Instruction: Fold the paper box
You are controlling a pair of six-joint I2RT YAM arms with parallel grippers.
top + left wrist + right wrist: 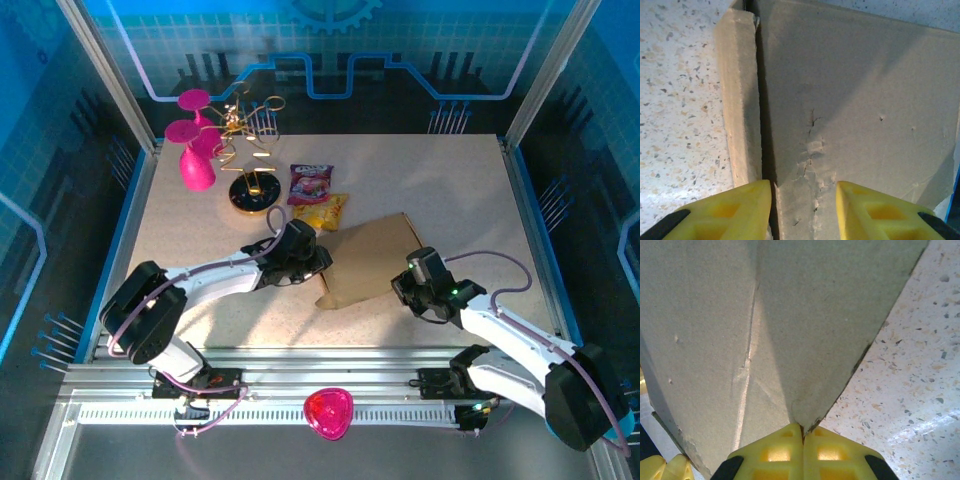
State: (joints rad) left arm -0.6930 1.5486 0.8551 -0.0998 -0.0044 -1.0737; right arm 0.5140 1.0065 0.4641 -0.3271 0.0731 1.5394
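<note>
The paper box (pixel 375 262) is a brown cardboard sheet lying partly raised at the table's middle. My left gripper (pixel 316 264) is at its left edge. In the left wrist view its yellow fingers (pixel 752 207) stand apart, open, on either side of a creased panel (pixel 855 100), with a narrow folded flap (pixel 740 100) to the left. My right gripper (pixel 412 287) is at the box's near right corner. In the right wrist view that gripper (pixel 802 427) is shut, pinching the corner of the cardboard (pixel 815 315), which rises away from it.
Two snack packets, one pink (pixel 311 183) and one yellow (pixel 322 211), lie just behind the box. A pink vase (pixel 196 150) and a gold wire stand (pixel 250 180) are at the back left. A pink object (pixel 328 412) rests on the front rail. Bare table (pixel 460 180) lies right of the box.
</note>
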